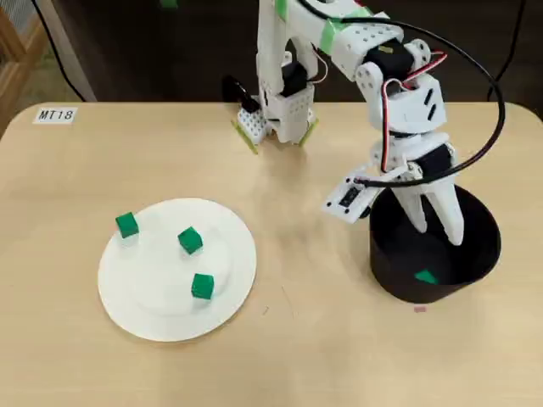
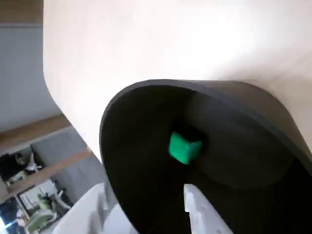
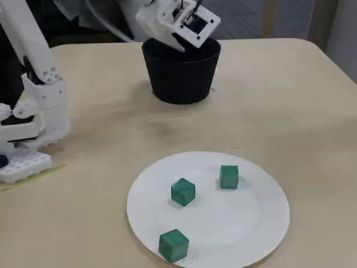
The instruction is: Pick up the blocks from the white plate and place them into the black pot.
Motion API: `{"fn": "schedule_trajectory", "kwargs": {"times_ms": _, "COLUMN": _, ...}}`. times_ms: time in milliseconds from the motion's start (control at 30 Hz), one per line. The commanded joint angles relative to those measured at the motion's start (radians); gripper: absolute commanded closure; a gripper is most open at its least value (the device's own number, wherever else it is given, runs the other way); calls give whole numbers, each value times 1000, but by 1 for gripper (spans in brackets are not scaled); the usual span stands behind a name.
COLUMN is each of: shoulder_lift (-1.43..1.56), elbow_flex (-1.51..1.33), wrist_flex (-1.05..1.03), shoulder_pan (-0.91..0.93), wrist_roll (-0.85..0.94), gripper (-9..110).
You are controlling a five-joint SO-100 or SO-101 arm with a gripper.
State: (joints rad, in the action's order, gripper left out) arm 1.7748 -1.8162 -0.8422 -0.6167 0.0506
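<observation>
Three green blocks [image 1: 126,225] [image 1: 190,241] [image 1: 202,287] lie on the white plate [image 1: 153,298] at the left of the overhead view. The fixed view shows the same blocks [image 3: 183,191] [image 3: 228,176] [image 3: 173,244] on the plate [image 3: 237,223]. At the right stands the black pot [image 1: 475,254] [image 3: 181,75], with one more block [image 1: 426,276] [image 2: 184,147] lying on its bottom. My gripper [image 1: 437,231] [image 2: 144,207] hangs open over the pot's mouth, its white fingers [image 2: 197,207] spread with nothing between them. In the fixed view a fingertip shows above the pot's front rim.
The arm's white base [image 1: 276,119] [image 3: 28,145] is clamped at the table's far edge in the overhead view. A label reading MT18 [image 1: 56,114] is stuck near the far left corner. Bare tabletop [image 1: 314,280] separates plate and pot.
</observation>
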Motion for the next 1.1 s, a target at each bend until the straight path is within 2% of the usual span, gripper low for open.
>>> {"fn": "schedule_trajectory", "kwargs": {"times_ms": 0, "shoulder_lift": 26, "elbow_flex": 63, "wrist_flex": -40, "shoulder_pan": 26, "wrist_roll": 21, "gripper": 96}}
{"fn": "schedule_trajectory", "kwargs": {"times_ms": 67, "shoulder_lift": 28, "elbow_flex": 123, "wrist_flex": -114, "shoulder_pan": 49, "wrist_roll": 44, "gripper": 104}}
{"fn": "schedule_trajectory", "kwargs": {"times_ms": 367, "shoulder_lift": -117, "elbow_flex": 477, "wrist_flex": -581, "shoulder_pan": 377, "wrist_roll": 2, "gripper": 104}}
{"fn": "schedule_trajectory", "kwargs": {"times_ms": 700, "shoulder_lift": -123, "elbow_flex": 480, "wrist_flex": -813, "shoulder_pan": 853, "wrist_roll": -199, "gripper": 104}}
{"fn": "schedule_trajectory", "kwargs": {"times_ms": 900, "shoulder_lift": -84, "elbow_flex": 308, "wrist_flex": -804, "shoulder_pan": 1042, "wrist_roll": -250, "gripper": 104}}
{"fn": "schedule_trajectory", "kwargs": {"times_ms": 1067, "shoulder_lift": 49, "elbow_flex": 43, "wrist_flex": -581, "shoulder_pan": 1080, "wrist_roll": -276, "gripper": 104}}
